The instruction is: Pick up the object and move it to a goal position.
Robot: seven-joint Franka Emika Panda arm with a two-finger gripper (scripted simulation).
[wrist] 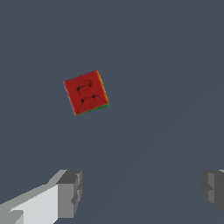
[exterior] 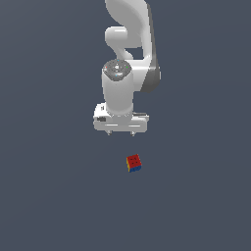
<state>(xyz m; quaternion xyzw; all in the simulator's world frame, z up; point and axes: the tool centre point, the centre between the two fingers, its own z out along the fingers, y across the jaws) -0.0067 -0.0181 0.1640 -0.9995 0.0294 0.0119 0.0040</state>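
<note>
Exterior view: high, looking down on arm [exterior: 128, 59], far. Wrist view: close, straight down. Shared: cube [exterior: 133, 163].

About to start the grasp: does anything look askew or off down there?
Nothing damaged. The cube lies apart from the open gripper, not between its fingers, and it sits rotated relative to them in the wrist view, so its faces do not line up with the pads.

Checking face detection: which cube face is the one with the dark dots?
The red face of the cube, turned toward the wrist camera; the blue and orange-yellow sides look plain. The gripper is apart from it.
</note>
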